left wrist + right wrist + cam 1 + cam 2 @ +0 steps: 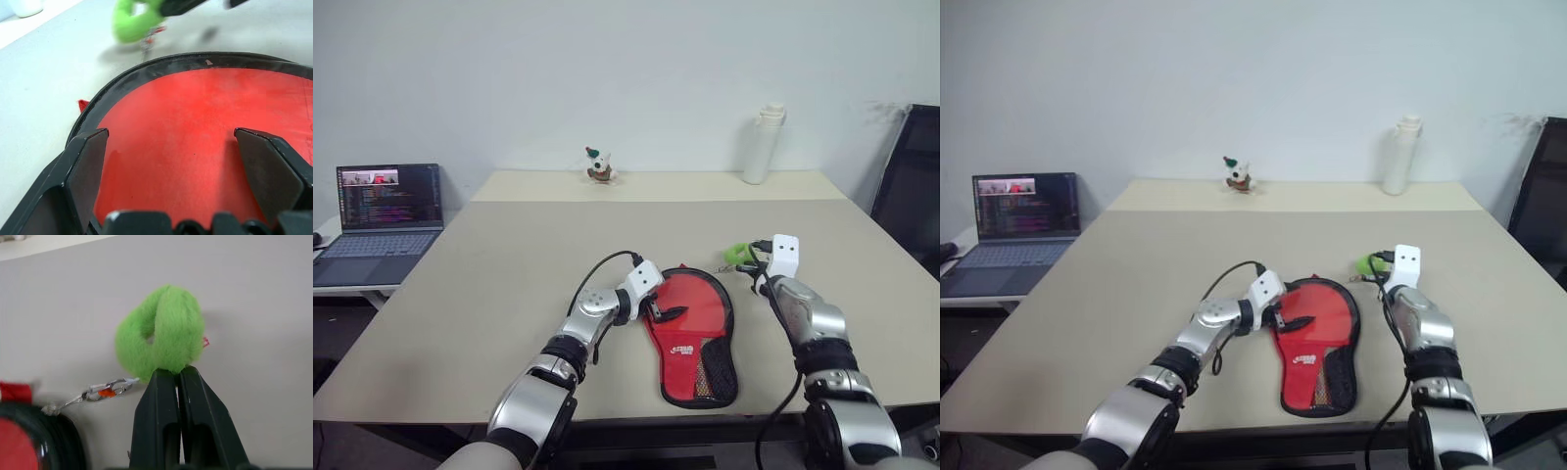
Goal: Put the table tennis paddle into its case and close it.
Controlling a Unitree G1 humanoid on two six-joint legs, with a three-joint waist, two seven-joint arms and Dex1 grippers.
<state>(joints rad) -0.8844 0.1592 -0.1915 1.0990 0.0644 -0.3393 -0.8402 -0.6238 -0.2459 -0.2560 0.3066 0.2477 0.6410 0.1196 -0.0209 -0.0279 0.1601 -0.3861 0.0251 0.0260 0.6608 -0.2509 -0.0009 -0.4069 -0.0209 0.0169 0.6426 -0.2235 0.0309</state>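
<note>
The case (690,328) lies flat near the table's front edge, red side up, showing its white logo and black mesh pocket. My left gripper (660,305) rests at the case's left rim, open. In the left wrist view its fingers (85,161) stand wide apart over the red face (186,147). The green ring charm (161,330) sits just right of the case's round end, joined to it by a short metal chain (100,392). My right gripper (176,373) is shut on the charm (736,253). The table tennis paddle is hidden.
An open laptop (386,211) stands on a side table at the left. A white bottle (764,145) and a small figurine (599,165) stand along the far edge of the table (509,264). A black chair (911,191) is at the right.
</note>
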